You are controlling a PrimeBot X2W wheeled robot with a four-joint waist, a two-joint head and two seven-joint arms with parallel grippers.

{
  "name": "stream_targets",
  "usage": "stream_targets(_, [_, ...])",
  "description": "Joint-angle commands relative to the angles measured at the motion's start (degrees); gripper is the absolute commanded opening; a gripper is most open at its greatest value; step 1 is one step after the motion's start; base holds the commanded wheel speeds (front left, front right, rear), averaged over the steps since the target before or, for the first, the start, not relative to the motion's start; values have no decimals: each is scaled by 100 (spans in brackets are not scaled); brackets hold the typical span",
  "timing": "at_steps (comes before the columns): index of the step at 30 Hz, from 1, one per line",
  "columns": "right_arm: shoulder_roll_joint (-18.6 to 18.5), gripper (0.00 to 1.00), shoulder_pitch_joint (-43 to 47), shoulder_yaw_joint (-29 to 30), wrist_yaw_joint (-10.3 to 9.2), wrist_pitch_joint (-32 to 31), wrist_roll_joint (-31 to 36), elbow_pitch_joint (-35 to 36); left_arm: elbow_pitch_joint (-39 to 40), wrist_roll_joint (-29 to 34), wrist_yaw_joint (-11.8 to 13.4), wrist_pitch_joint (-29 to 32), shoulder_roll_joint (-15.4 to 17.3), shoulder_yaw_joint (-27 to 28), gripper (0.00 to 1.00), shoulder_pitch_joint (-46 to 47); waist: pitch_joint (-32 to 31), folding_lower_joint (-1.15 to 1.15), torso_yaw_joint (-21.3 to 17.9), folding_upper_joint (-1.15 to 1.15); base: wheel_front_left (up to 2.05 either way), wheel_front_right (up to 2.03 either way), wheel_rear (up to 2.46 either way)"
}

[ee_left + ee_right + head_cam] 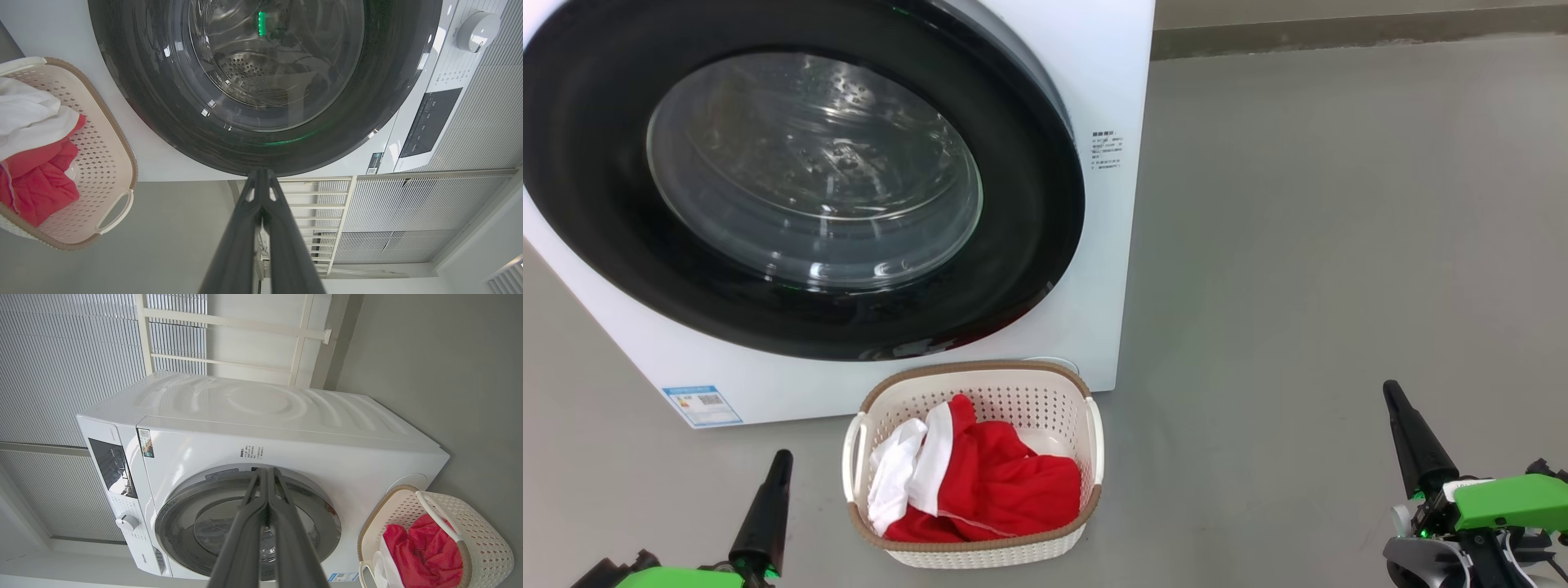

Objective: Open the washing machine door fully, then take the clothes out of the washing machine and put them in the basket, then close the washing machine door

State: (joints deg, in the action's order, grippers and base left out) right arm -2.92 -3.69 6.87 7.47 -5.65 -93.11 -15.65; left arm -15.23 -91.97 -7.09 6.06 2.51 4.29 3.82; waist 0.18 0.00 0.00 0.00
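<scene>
The washing machine point(1112, 90) is a white front-loader, and its door point(1033, 212), a black ring around a clear glass bowl, lies against the machine's front. Through the glass I see bare steel drum. On the floor just before the machine stands the cream basket point(980, 369), with the clothes point(1005, 482) in it: red fabric and a white piece. My left gripper point(783, 456) is shut and empty, left of the basket. My right gripper point(1391, 388) is shut and empty, far to the right. The wrist views show the left gripper point(261, 171) and the right gripper point(267, 470) pointing at the door point(184, 506).
Grey floor point(1339, 245) spreads wide to the right of the machine and the basket point(486, 539). The machine's control panel point(429, 122) and knob point(478, 26) sit beside the door point(143, 81). Slatted wall panels point(61, 355) and a cream rail point(229, 322) stand behind the machine.
</scene>
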Motion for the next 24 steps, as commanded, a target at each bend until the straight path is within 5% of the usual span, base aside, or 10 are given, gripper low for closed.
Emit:
stream_targets(1, [-33,0,-245,-82,2,-46,55,165,119,-27,-40,35,48,213,0,237,0,0,0,0,0,0,0])
stream_targets(24, [-22,0,-246,-67,2,-58,68,164,119,-23,-40,39,44,218,0,237,0,0,0,0,0,0,0])
